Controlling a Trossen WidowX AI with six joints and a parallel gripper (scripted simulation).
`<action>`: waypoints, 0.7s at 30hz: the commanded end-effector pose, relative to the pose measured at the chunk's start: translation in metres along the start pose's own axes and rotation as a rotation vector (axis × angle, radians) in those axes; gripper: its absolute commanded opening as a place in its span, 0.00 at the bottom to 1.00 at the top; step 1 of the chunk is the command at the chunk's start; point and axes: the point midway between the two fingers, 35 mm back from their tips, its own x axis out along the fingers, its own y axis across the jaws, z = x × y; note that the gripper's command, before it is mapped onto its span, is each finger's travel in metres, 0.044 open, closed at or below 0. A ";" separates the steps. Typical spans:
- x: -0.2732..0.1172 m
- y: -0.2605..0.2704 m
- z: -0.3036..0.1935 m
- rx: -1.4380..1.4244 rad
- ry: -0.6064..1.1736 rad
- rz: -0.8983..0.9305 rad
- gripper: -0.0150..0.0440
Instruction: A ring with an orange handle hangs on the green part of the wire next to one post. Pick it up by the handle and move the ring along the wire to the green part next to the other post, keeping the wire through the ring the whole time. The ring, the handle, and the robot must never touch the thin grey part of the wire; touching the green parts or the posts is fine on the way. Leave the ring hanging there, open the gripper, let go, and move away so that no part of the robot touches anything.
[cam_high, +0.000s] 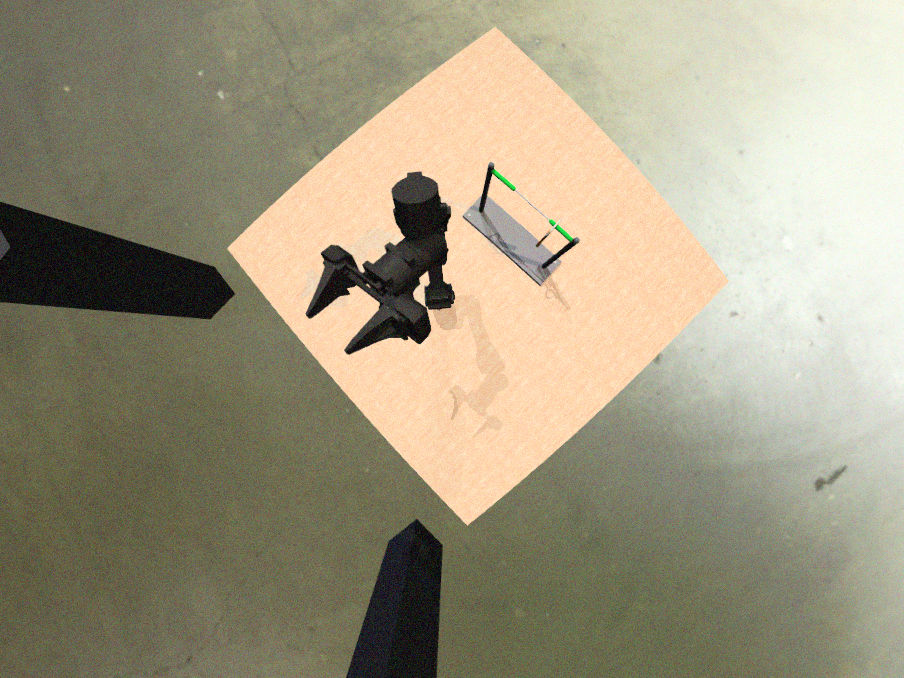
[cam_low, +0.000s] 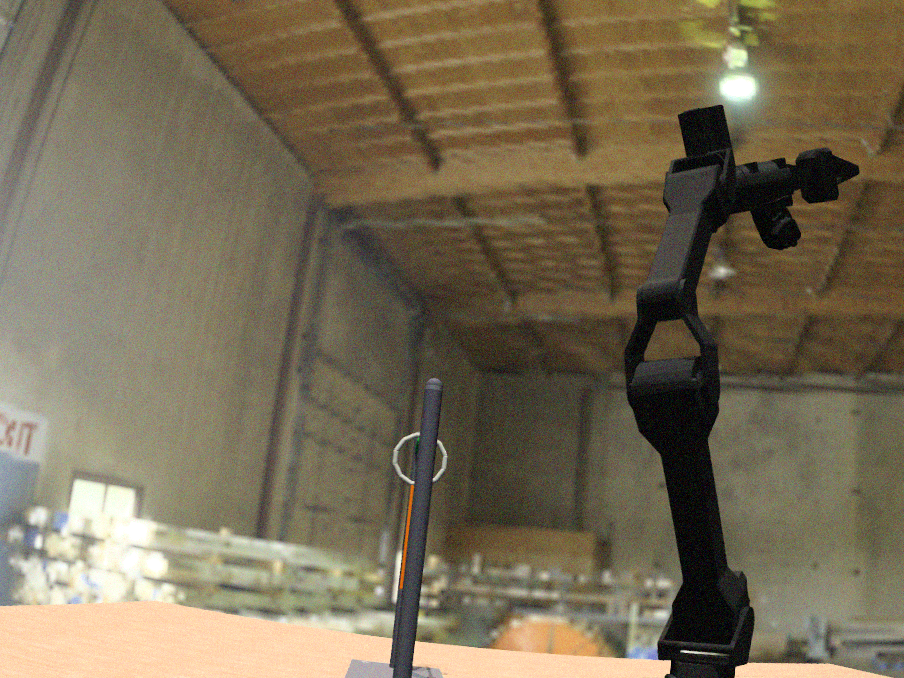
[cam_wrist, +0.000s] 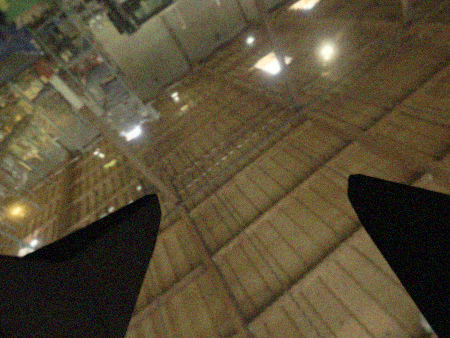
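Note:
The pale ring (cam_low: 395, 461) hangs around the wire at the green part (cam_high: 562, 232) by the lower-right post (cam_high: 560, 253) in the top view. Its orange handle (cam_high: 542, 239) (cam_low: 406, 536) points down. In the exterior view the near post (cam_low: 418, 554) hides part of the ring. The thin grey wire (cam_high: 533, 205) runs to the other green part (cam_high: 503, 180) by the upper-left post (cam_high: 485, 191). My gripper (cam_high: 329, 334) (cam_low: 855, 169) (cam_wrist: 252, 194) is open and empty, held high up, far from the ring and pointing away from the wire.
Both posts stand on a grey base plate (cam_high: 514, 235) on the light wooden table top (cam_high: 584, 313). The arm (cam_high: 423, 248) (cam_low: 693, 467) rises beside the wire stand, on its left in the top view. Dark beams (cam_high: 109, 270) (cam_high: 401, 605) show outside the table.

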 end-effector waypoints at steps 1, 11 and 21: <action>0.000 0.000 0.000 0.005 -0.001 -0.002 0.89; 0.010 -0.059 0.050 0.253 -0.119 -0.238 0.53; -0.016 -0.150 0.149 0.574 -0.461 -0.579 0.53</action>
